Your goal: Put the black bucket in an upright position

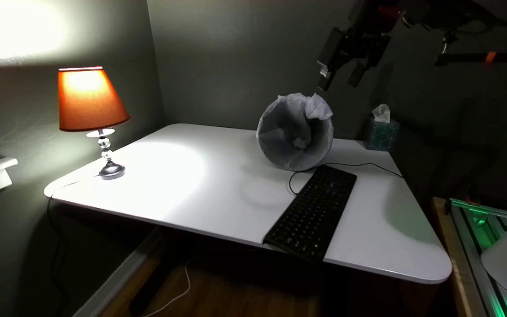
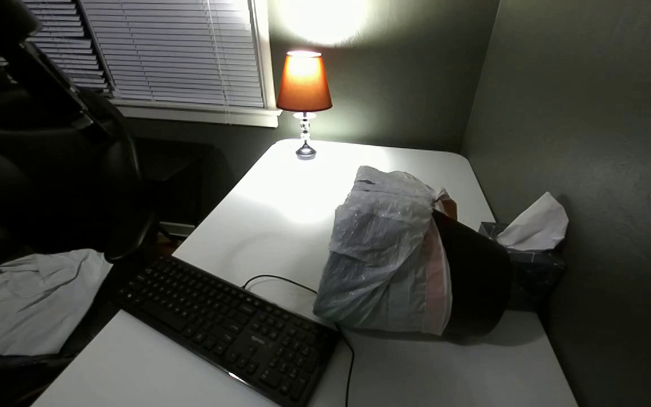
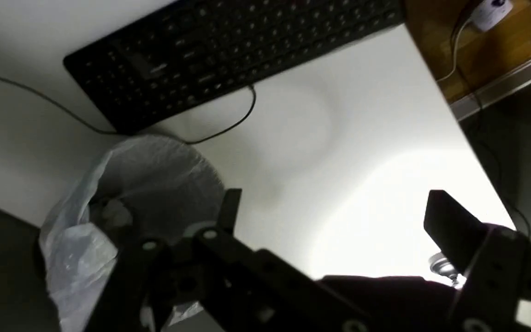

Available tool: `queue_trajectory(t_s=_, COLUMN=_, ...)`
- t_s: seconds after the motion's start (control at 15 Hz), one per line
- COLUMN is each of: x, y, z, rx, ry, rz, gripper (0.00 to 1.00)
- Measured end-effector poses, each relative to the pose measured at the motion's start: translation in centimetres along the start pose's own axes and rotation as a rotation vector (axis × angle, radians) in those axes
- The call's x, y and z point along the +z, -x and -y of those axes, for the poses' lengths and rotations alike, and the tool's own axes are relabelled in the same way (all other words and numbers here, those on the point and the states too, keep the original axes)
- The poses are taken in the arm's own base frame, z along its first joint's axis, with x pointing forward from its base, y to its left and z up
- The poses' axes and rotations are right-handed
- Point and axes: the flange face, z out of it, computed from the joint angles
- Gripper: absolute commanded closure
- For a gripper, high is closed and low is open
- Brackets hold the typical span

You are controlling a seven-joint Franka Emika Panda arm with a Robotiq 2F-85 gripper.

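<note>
In both exterior views the bucket point(image 2: 475, 277) lay on its side on the table point(image 1: 218, 185), a bag point(image 2: 382, 249) in it folded over the rim. In an exterior view, the lamp point(image 1: 91, 112) stood to its left, the tissue box point(image 1: 381, 134) to its right, and the keyboard point(image 1: 313, 211) before its mouth, one end past the table's edge. My gripper point(image 1: 339, 82) hung higher, to the right.

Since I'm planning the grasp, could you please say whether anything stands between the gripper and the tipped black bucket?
Nothing visible does: the open gripper hangs higher than the black bucket, and the keyboard lies beside it, outside that path.
</note>
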Motion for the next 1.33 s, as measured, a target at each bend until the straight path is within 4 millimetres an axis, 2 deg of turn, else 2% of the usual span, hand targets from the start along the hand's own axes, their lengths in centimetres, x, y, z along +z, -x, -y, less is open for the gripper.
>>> queue_trajectory(t_s=0.27, x=0.5, y=-2.4, z=-3.4, rx=-0.054, ry=0.163, rz=-0.058, gripper=0.0)
queue_trajectory(t_s=0.53, x=2.2, y=-3.5, z=-6.2, rx=-0.114, ry=0.333, rz=-0.008, gripper=0.0)
queue_trajectory(t_s=0.8, x=2.8, y=-4.0, z=-6.5, rx=-0.135, ry=0.357, rz=0.01, gripper=0.0)
queue_trajectory(t_s=1.13, x=2.6, y=-4.2, z=-6.7, rx=-0.158, ry=0.383, rz=-0.006, gripper=0.0)
queue_trajectory(t_s=1.33, x=2.3, y=-5.2, z=-8.3, rx=-0.223, ry=0.512, rz=-0.058, gripper=0.0)
